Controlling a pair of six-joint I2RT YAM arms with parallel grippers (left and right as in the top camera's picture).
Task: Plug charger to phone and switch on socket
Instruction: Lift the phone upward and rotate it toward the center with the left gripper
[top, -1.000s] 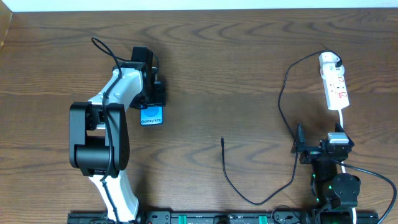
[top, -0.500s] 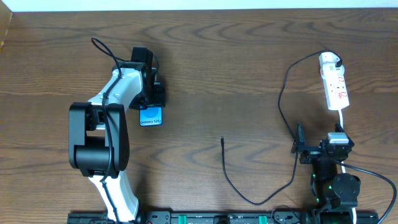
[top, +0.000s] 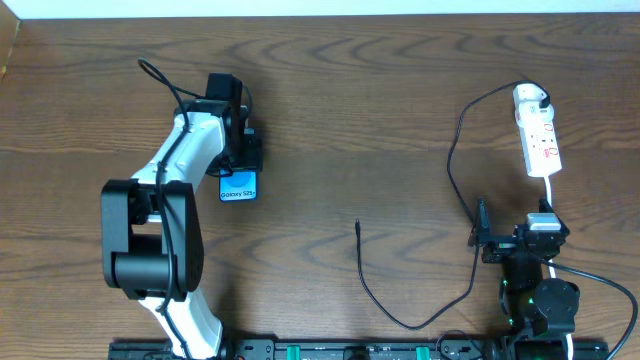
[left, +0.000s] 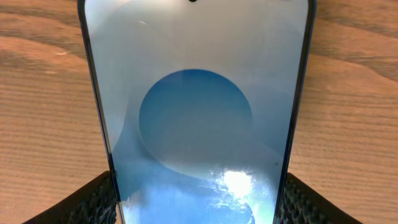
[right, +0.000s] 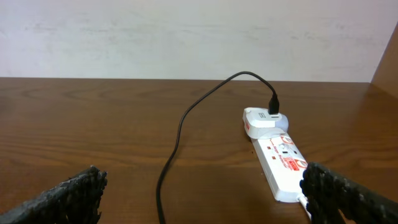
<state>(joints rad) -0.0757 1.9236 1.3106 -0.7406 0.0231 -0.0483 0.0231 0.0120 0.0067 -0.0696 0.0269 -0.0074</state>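
The phone (top: 238, 187), blue screen up, is held just above the left of the table, with my left gripper (top: 241, 168) shut on its long edges. The phone (left: 196, 118) fills the left wrist view, and both pads (left: 93, 202) press its sides. The charger cable (top: 452, 160) runs from a loose black tip (top: 358, 225) at mid-table, loops round, and ends at the white adapter (top: 530, 97) plugged into the socket (top: 541, 142). My right gripper (top: 512, 232) stands open just short of the socket (right: 283, 163). The cable (right: 179, 134) lies on the table below its fingers.
The socket's thick white cord (top: 551, 192) runs down past the right arm. A pale wall (right: 186, 37) rises behind the table's far edge. Bare wood lies between the phone and the cable tip.
The left arm has shifted slightly to the left, carrying the phone with it. The right arm, cable and socket have not moved.
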